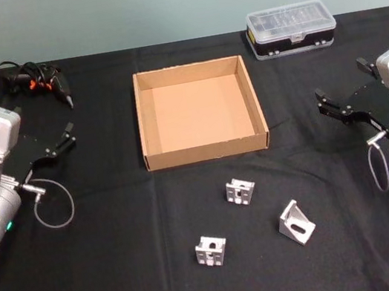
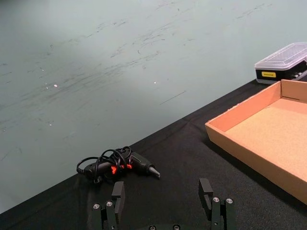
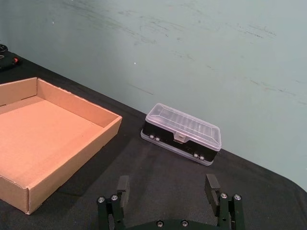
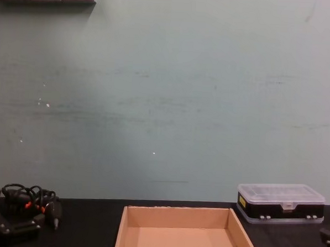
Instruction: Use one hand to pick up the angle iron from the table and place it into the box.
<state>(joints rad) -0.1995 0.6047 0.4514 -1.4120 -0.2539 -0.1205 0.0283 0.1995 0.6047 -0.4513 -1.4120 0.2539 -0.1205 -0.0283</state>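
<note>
The right pincer [image 1: 321, 104] and left pincer [image 1: 70, 136] hung open, empty, flanking the box [image 1: 146, 116]; three angle irons [image 1: 239, 191] lay on the surface [image 1: 121, 241] before it, where an off-centre pinch might flip one.

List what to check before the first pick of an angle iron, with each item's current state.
1. Box has nothing inside: ok.
2. Angle irons on the table, apart from each other: ok; rear angle iron, left angle iron, right angle iron.
3. Left gripper open, holding nothing: ok.
4. Right gripper open, holding nothing: ok.
5. Plastic case apart from the box: ok.
6. Which gripper will pick: cannot tell.
</note>
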